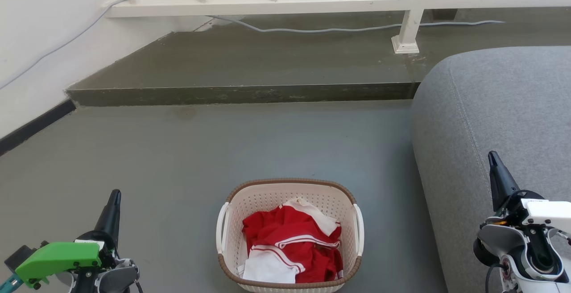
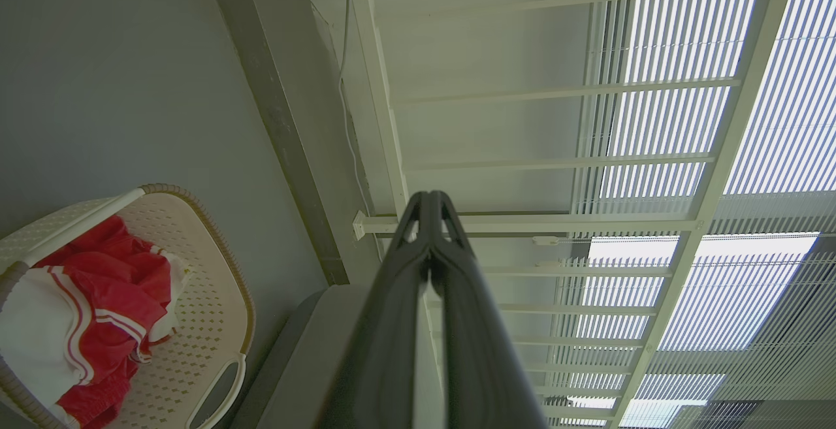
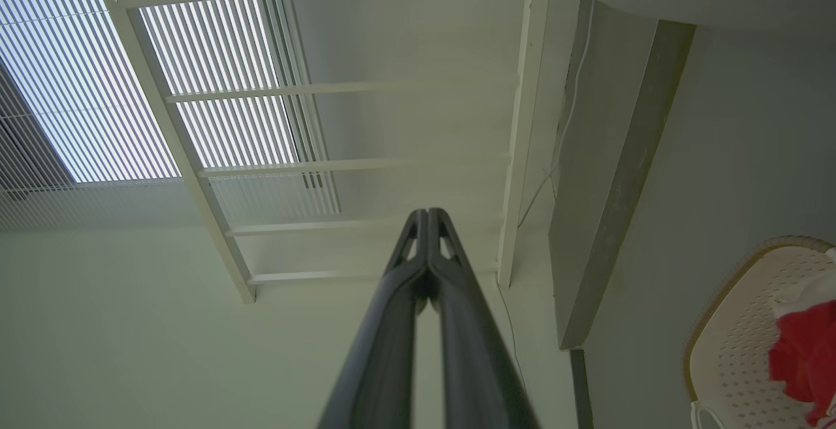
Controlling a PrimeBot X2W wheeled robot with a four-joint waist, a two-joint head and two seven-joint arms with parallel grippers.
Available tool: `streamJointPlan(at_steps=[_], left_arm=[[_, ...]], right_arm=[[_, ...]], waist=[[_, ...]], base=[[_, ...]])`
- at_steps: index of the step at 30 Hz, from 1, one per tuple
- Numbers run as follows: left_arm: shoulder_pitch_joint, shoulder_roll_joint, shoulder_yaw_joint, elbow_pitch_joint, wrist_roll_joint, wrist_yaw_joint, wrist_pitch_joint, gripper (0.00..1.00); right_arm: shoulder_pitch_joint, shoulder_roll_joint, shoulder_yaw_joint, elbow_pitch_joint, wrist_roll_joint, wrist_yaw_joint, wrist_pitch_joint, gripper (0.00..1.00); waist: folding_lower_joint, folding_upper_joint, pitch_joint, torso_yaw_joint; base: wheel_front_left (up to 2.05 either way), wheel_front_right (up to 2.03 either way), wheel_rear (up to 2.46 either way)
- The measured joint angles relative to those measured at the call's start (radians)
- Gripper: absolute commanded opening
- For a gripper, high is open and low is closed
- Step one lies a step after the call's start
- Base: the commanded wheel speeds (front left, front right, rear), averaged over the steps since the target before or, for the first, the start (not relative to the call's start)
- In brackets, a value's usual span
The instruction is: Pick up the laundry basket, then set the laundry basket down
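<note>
While the laundry basket (image 1: 267, 200), holding red and white clothes (image 1: 285, 233), sat on the grey floor (image 1: 178, 159), the left gripper (image 1: 114, 197) and right gripper (image 1: 494, 161) flanked it, well apart from it, both closed and empty.

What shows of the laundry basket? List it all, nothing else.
The laundry basket is cream perforated plastic, rounded-rectangular, with a brown woven-look rim and white side handles. It stands upright on the grey floor, beside the grey sofa without touching it. Red and white clothes lie crumpled inside. The left claw and right claw hang either side of it, both shut and apart from it.
</note>
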Motion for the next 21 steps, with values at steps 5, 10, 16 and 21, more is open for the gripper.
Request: streamJointPlan(at_steps=[5, 10, 16, 21], left_arm=[[0.000, 0.000, 0.000, 0.000, 0.000, 0.000, 0.000, 0.00], [0.000, 0.000, 0.000, 0.000, 0.000, 0.000, 0.000, 0.00], [0.000, 0.000, 0.000, 0.000, 0.000, 0.000, 0.000, 0.00], [0.000, 0.000, 0.001, 0.000, 0.000, 0.000, 0.000, 0.00]], right_arm=[[0.000, 0.000, 0.000, 0.000, 0.000, 0.000, 0.000, 0.00], [0.000, 0.000, -0.001, 0.000, 0.000, 0.000, 0.000, 0.00], [0.000, 0.000, -0.001, 0.000, 0.000, 0.000, 0.000, 0.00], [0.000, 0.001, -0.002, 0.000, 0.000, 0.000, 0.000, 0.00]], waist=[[0.0000, 0.0000, 0.000, 0.000], [0.0000, 0.0000, 0.000, 0.000], [0.0000, 0.0000, 0.000, 0.000], [0.0000, 0.0000, 0.000, 0.000]], base=[[0.00, 0.00, 0.00], [0.00, 0.00, 0.00], [0.00, 0.00, 0.00], [0.00, 0.00, 0.00]])
